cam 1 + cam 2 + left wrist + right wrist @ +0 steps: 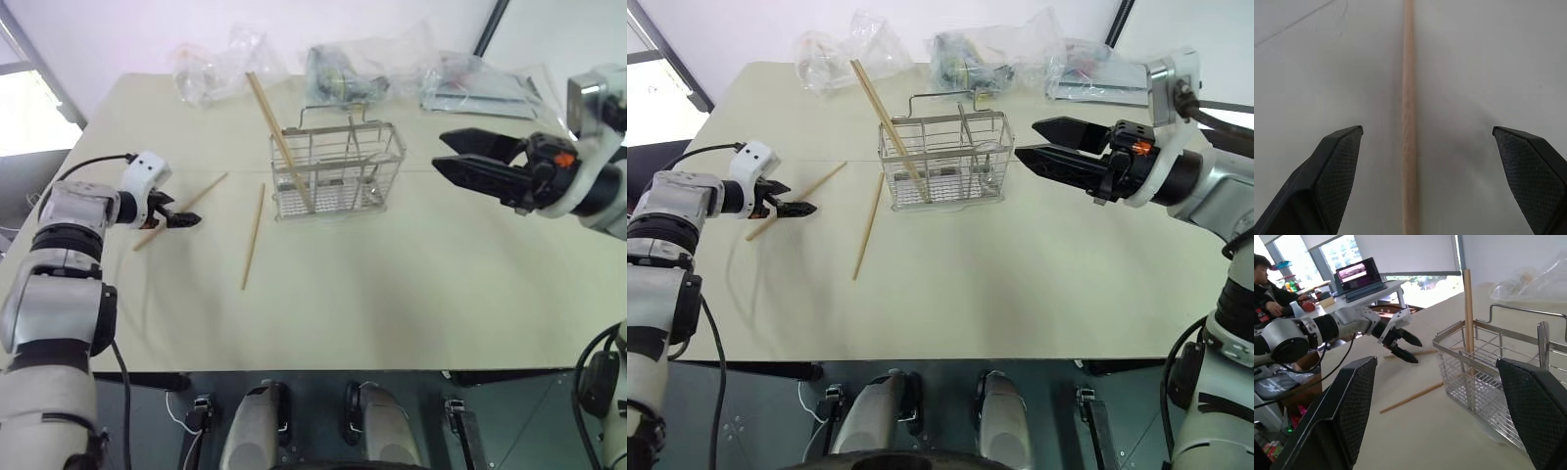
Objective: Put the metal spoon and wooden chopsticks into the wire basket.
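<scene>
Left gripper [188, 219] low over one loose chopstick [181, 211] on the table [392, 294], jaws spread astride it, not pinching.
Right gripper [453, 155] raised beside wire basket [338, 171], jaws spread, empty. One chopstick [279, 142] leaning in basket; metal spoon [986, 168] inside too. Another chopstick [254, 235] flat, just left of basket.

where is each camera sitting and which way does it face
Head stereo pair: looks forward and down at the table, both arms, wire basket.
Left wrist: looks along open jaws of the left gripper down at one chopstick.
Right wrist: looks across the table past the right gripper, jaws open, at basket and left gripper.
Shared: basket, chopsticks.
</scene>
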Robot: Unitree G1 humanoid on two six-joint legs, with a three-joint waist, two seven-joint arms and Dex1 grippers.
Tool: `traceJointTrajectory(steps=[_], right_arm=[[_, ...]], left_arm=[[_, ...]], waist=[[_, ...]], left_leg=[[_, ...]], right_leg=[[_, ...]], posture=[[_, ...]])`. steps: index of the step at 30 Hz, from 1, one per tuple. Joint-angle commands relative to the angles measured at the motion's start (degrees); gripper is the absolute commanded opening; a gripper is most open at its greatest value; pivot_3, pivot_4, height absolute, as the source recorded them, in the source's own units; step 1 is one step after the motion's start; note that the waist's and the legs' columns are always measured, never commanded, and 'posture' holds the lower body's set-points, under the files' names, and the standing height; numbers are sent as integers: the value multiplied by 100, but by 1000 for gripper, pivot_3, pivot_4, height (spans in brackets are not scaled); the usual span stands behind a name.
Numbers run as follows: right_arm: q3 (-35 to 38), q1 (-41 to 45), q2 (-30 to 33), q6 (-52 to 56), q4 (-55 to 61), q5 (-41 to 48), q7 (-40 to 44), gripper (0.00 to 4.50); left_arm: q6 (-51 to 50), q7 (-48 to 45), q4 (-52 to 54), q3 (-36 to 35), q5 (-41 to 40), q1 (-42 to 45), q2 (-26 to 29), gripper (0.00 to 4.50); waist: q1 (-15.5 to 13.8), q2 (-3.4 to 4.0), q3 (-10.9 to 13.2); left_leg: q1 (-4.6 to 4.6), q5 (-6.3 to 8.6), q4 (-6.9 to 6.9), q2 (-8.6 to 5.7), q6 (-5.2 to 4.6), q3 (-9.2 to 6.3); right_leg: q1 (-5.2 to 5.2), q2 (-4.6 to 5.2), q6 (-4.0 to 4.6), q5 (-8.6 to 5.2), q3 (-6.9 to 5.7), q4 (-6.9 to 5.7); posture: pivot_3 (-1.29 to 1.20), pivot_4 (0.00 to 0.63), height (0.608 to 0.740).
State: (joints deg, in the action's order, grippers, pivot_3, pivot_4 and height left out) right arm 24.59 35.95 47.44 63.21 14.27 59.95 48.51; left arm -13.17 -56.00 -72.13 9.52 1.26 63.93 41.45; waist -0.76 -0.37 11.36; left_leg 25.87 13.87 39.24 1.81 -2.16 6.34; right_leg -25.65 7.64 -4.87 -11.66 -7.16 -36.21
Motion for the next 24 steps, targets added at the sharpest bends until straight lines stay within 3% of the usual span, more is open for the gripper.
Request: traceJointTrajectory(steps=[1, 5, 7, 15, 21, 24], right_arm=[[320, -17, 111, -31, 247, 307, -261, 3978], [297, -56, 163, -82, 241, 397, -380, 3978], [260, -91, 201, -118, 228, 390, -382, 4055], [195, -167, 360, -195, 195, 372, -246, 4055], [120, -201, 409, -275, 201, 363, -172, 4055], [142, -256, 393, -301, 227, 394, -169, 4055]], left_arm=[[103, 111, -89, -84, 201, 163, -20, 4500], [145, 2, -124, -92, 299, 156, -107, 4500], [156, -17, -135, -115, 332, 160, -132, 3953], [118, 57, -149, -323, 351, 262, -160, 42], [77, 200, -155, -588, 243, 333, -140, 42], [152, 722, -26, -1224, -232, 572, -200, 42]], waist=[[-3, -1, 0], [-2, -2, -1], [-6, -2, -2], [10, -2, -2], [11, -2, -2], [-1, -7, 1]], left_leg=[[0, 0, 1, -1, 0, 0], [-2, 1, 2, -1, -1, -1], [-1, 1, 2, -1, -1, -1], [-2, 0, 3, 0, -2, -1], [-1, 1, 3, 0, -3, -1], [0, 1, 3, 0, -3, -2]], right_leg=[[0, 2, 0, 0, 0, 0], [1, 1, 0, 0, 0, 0], [2, 2, 0, 0, 0, 0], [2, 0, 0, 0, 0, -1], [2, -1, 0, 0, 0, -1], [1, 0, 0, 0, 0, -1]], posture=[[0, 150, 704], [0, 150, 704], [0, 150, 704], [0, 150, 704], [0, 150, 704], [0, 150, 704]])
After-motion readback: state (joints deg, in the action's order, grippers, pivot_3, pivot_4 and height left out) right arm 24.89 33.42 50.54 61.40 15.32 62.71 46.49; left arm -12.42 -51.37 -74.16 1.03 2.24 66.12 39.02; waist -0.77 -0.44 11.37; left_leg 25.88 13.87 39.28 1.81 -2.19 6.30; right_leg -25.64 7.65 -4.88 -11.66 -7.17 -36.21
